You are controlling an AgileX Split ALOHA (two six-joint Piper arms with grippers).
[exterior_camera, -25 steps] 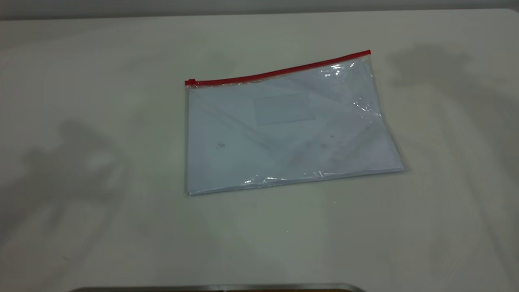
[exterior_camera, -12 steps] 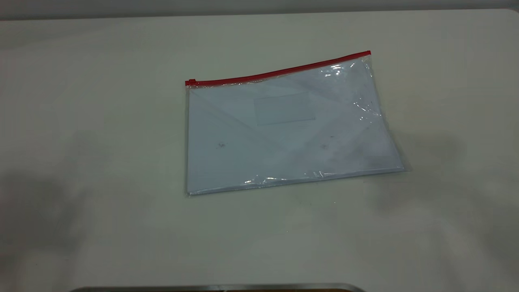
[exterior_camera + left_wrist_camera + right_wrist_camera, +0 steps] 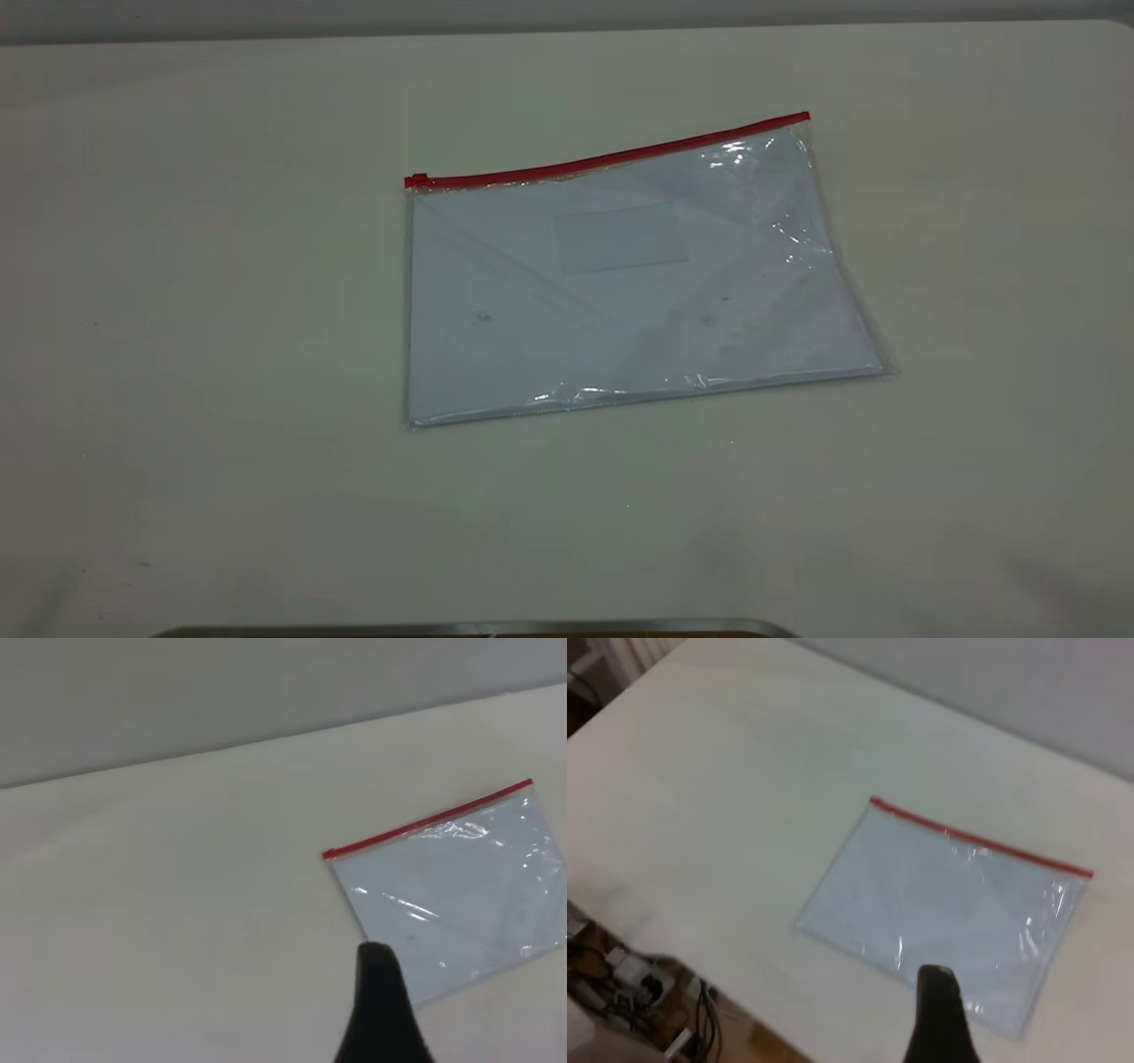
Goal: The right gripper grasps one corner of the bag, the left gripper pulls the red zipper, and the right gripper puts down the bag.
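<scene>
Here the flat clear plastic bag with white paper inside lies on the cream table, its thin red zipper along the far edge and the slider at the left end. Both grippers hang high above it; only one black finger of the left and one of the right shows, so their grip cannot be told.
</scene>
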